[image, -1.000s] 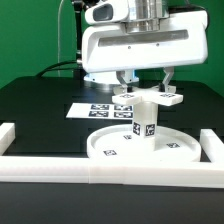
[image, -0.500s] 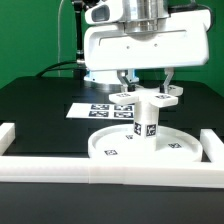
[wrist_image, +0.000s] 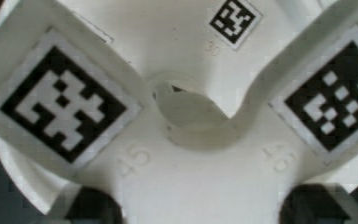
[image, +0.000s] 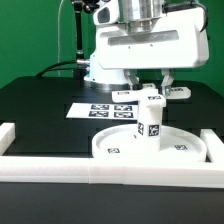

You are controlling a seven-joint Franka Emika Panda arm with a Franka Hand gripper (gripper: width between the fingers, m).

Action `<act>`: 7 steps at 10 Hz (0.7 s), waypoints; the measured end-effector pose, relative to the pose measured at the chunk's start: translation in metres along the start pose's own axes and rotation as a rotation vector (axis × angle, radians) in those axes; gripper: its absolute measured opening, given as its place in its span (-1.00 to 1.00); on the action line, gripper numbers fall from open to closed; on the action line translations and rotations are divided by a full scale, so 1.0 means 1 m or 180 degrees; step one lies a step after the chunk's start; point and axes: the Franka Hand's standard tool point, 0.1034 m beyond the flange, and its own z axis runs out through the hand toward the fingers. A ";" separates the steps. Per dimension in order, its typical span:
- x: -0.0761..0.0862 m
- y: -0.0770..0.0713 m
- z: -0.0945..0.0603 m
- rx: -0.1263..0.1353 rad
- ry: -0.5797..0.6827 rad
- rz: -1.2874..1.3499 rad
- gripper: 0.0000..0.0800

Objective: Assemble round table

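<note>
The large white rimmed disc (image: 118,146) lies on the black table against the front rail. The short tagged post (image: 150,122) stands upright at its centre. My gripper (image: 151,84) is shut on the flat lobed cross-shaped piece (image: 178,92) and holds it level right on top of the post; I cannot tell whether they touch. In the wrist view the cross-shaped piece (wrist_image: 194,120) fills the picture, with tags on its lobes, and my gripper (wrist_image: 208,206) has its dark fingertips (wrist_image: 94,206) pressed against both sides of it.
White border rails run along the front (image: 60,166), the exterior view's left (image: 8,134) and right (image: 213,142). The marker board (image: 92,109) lies flat behind the disc. The arm's white body hangs over the middle of the table.
My gripper and the cross-shaped piece have shifted towards the exterior view's right. The post and disc also stand slightly further right than before.
</note>
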 end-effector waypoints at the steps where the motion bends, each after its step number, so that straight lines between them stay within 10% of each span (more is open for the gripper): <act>1: -0.002 -0.001 0.000 0.0009 -0.0007 0.0281 0.11; 6: -0.002 -0.002 0.001 0.0060 -0.0015 0.1440 0.11; 7: -0.002 -0.002 0.002 0.0059 -0.0019 0.1445 0.46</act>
